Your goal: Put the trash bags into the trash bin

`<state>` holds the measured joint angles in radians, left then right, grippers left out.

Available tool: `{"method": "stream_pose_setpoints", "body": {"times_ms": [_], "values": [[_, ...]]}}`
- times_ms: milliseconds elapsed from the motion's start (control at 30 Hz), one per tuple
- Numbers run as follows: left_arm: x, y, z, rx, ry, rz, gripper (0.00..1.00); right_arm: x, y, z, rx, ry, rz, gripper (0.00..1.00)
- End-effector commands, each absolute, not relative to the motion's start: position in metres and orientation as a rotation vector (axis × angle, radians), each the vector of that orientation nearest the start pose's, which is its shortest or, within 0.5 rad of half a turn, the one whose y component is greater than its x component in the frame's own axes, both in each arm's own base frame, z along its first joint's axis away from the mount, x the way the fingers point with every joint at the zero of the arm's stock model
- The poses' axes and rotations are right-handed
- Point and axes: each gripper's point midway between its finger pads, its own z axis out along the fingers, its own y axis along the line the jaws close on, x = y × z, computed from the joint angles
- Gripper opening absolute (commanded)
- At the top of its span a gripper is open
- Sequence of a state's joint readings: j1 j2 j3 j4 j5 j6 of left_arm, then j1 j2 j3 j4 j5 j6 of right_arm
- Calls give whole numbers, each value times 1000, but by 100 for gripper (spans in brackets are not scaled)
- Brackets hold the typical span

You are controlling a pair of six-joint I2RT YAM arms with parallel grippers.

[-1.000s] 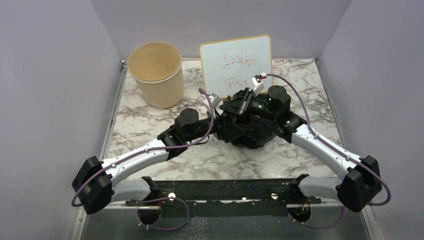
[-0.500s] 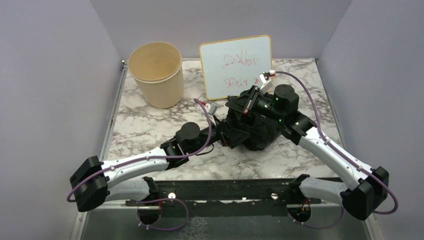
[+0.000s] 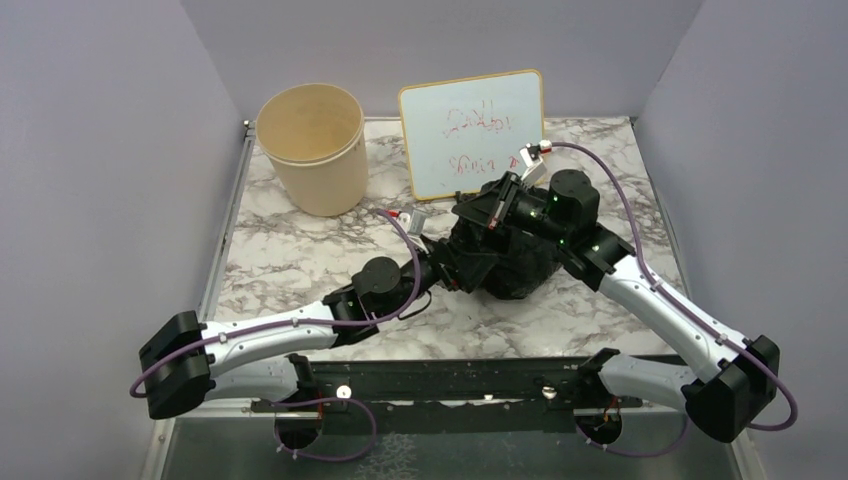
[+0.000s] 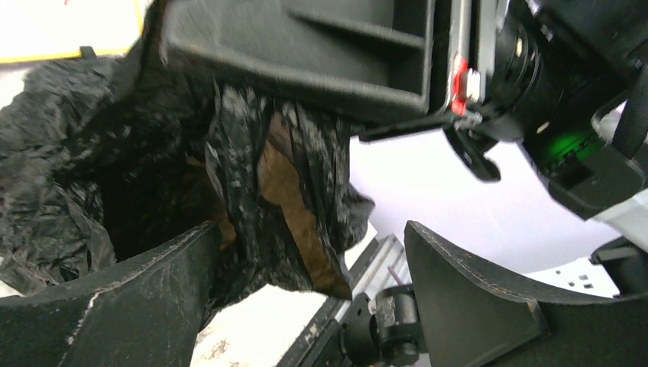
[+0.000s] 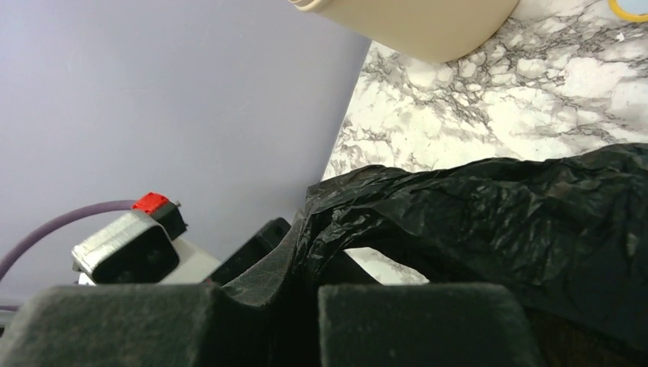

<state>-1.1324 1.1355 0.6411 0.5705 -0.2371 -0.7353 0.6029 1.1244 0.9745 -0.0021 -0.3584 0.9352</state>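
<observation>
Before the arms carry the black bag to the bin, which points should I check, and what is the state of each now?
1. Right gripper shut on the trash bag: ok.
2. Left gripper closed on the bag: not ok, jaws open, a fold hangs between them.
3. Trash bin upright, mouth open: ok.
4. Bag lifted off the table: cannot tell.
5. Whiteboard clear of the route: cannot tell; it stands close behind the bag, beside the bin.
</observation>
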Motion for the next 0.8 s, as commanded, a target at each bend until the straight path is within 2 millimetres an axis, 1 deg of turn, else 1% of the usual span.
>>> {"method": "stream_pose_setpoints", "body": {"times_ms": [0, 33, 67, 167, 233, 333, 433, 500, 567, 633, 667, 700, 767], "values": [[197, -348, 303, 57, 1550, -1246, 91, 250, 292, 319, 34, 1923, 1449, 8], [196, -354, 304, 90, 1548, -1247, 91, 248, 294, 319, 42, 1918, 1482, 8], [195, -360, 304, 118, 1552, -1255, 88, 247, 296, 321, 41, 1908, 1511, 8], [195, -377, 301, 172, 1566, -1263, 68, 245, 297, 324, 38, 1898, 1536, 8], [197, -378, 300, 167, 1570, -1254, 58, 246, 294, 324, 44, 1912, 1498, 8], [197, -378, 301, 183, 1562, -1247, 49, 247, 290, 325, 51, 1905, 1474, 8], [194, -375, 299, 203, 1560, -1245, 32, 247, 289, 328, 51, 1894, 1472, 8], [193, -371, 297, 216, 1554, -1228, 22, 247, 290, 328, 45, 1898, 1472, 8], [192, -366, 299, 233, 1537, -1212, 14, 246, 290, 328, 35, 1904, 1469, 8], [191, -359, 300, 242, 1521, -1189, 3, 244, 289, 331, 29, 1904, 1470, 11], [191, -354, 301, 242, 1513, -1178, 0, 243, 289, 333, 23, 1898, 1469, 11], [191, -351, 303, 247, 1506, -1167, 0, 242, 288, 335, 15, 1891, 1470, 13], [188, -347, 305, 294, 1490, -1157, 0, 239, 288, 339, -3, 1887, 1474, 22]]}}
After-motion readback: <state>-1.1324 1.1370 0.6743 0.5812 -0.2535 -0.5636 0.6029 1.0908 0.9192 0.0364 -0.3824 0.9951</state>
